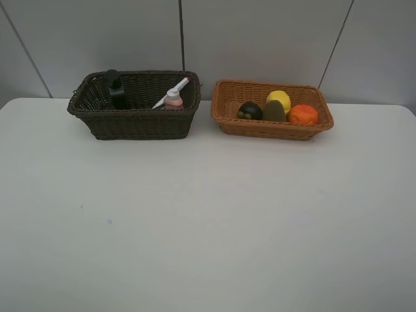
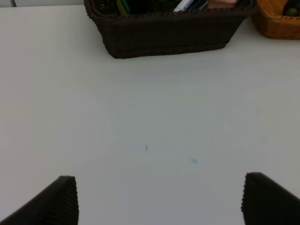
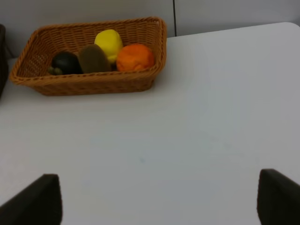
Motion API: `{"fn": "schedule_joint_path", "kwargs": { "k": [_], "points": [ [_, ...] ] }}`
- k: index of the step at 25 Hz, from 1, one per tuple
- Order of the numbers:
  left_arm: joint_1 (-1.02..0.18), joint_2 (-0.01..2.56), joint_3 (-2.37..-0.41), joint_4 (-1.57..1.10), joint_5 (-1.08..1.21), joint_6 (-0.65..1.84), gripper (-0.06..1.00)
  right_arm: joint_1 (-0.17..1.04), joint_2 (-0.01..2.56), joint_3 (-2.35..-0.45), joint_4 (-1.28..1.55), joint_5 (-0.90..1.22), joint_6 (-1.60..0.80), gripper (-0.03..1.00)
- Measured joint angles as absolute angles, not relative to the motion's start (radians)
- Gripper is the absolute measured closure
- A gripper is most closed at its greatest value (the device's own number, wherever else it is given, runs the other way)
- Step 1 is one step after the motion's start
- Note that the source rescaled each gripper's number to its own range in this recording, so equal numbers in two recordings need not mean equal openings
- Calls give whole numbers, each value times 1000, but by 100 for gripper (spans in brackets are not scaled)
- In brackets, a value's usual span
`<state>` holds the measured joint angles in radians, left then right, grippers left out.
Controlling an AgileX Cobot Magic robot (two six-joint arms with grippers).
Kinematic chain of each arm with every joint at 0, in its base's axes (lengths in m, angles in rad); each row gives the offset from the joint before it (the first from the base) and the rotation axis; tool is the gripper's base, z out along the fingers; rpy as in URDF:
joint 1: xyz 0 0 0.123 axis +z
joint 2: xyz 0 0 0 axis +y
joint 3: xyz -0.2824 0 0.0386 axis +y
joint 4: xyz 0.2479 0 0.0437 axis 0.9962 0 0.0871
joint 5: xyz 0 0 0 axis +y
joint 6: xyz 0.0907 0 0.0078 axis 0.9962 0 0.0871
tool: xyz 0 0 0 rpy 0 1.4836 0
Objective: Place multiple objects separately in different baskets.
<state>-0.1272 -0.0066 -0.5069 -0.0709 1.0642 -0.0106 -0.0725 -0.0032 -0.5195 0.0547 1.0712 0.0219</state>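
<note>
Left hand [image 2: 159,199] released, fingers spread wide, empty, hovering over bare white desk [image 2: 150,131]. Right hand [image 3: 157,199] likewise released and empty, well back from the baskets. Nothing loose on the desk, so sorting looks finished; best handling now: stay clear of both baskets, keep fingers apart, avoid nudging a rim.

Dark brown basket [image 1: 136,120] on the left, holding dark green pump bottle [image 1: 117,90], pink white-capped bottle [image 1: 173,99] and white-pink marker [image 1: 177,88] leaning on the wall. Eraser block not visible.

Light orange-tan basket [image 1: 273,127] just beside, holding mangosteen [image 1: 250,110], kiwi [image 1: 273,111], lemon [image 1: 279,99], orange [image 1: 303,114].

Overhead view: both baskets whole, no hands. Right wrist view: fruit close, touching. Left wrist view: the dark basket's front wall and a corner of the orange-tan basket, contents mostly cut off.
</note>
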Motion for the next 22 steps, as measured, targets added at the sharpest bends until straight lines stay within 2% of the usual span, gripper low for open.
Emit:
{"fn": "schedule_joint_path", "kwargs": {
  "k": [22],
  "points": [
    [-127, -7, -507, -71, 1064, -11, 4, -72, -3, -519, 56, 1070, 22, 1]
  ]
}}
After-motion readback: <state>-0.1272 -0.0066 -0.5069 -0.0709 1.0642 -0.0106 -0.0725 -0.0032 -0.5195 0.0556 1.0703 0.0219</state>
